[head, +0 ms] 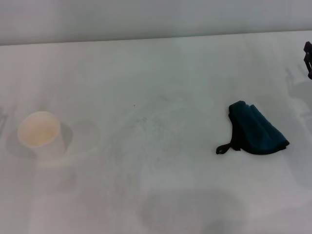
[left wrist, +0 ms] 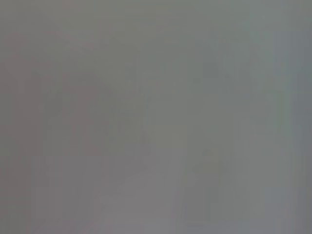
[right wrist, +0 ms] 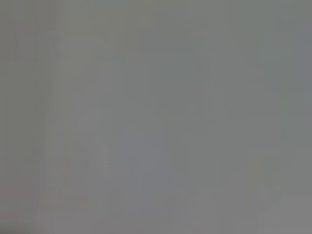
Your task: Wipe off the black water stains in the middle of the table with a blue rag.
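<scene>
The blue rag (head: 256, 130) lies crumpled on the right part of the white table (head: 161, 195), its black loop tag (head: 223, 149) trailing toward the front left. No black water stain shows anywhere on the table; the middle has only faint grey smears (head: 156, 122) and a tiny dark speck. A dark part of my right gripper (head: 308, 57) shows at the far right edge, above and behind the rag, apart from it. My left gripper is out of view. Both wrist views show only plain grey.
A white cup (head: 41, 134) stands upright on the left side of the table. The table's far edge (head: 156, 38) runs along the top, with a pale wall behind.
</scene>
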You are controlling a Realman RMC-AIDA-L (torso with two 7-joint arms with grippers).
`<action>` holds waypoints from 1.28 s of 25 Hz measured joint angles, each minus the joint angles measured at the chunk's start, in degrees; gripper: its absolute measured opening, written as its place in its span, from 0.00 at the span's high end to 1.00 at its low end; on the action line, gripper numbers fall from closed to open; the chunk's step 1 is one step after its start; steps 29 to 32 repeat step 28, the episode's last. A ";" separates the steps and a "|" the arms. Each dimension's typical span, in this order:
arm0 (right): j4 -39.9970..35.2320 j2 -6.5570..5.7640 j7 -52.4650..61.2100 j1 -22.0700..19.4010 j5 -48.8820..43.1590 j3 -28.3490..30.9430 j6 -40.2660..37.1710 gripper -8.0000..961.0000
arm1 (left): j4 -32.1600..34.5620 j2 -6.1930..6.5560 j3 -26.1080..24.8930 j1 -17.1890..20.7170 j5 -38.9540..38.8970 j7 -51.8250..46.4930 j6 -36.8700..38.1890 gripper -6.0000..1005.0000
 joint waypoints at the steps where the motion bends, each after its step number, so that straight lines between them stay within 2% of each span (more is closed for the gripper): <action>1: -0.11 0.00 -0.01 -0.02 0.00 0.00 -0.17 0.66 | 0.21 -0.03 0.07 -0.18 0.01 0.03 -0.53 0.13; 6: -0.33 0.00 -0.12 -0.41 -0.01 -0.01 -0.45 0.66 | 0.64 -0.05 -0.02 -0.90 -0.06 0.04 -2.99 0.12; 9: -0.33 0.00 -0.13 -0.42 0.00 -0.01 -0.28 0.44 | 0.72 -0.05 -0.04 -1.30 -0.12 0.01 -3.10 0.12; 18: 0.00 0.00 -0.18 -0.02 0.70 2.25 -1.01 0.41 | 1.10 0.12 0.40 -3.57 0.03 -0.25 -4.66 0.12; 32: -0.57 -0.03 -0.64 0.05 0.71 3.88 -1.64 0.41 | 0.75 0.27 -0.01 -4.01 -0.63 1.54 -4.70 0.12</action>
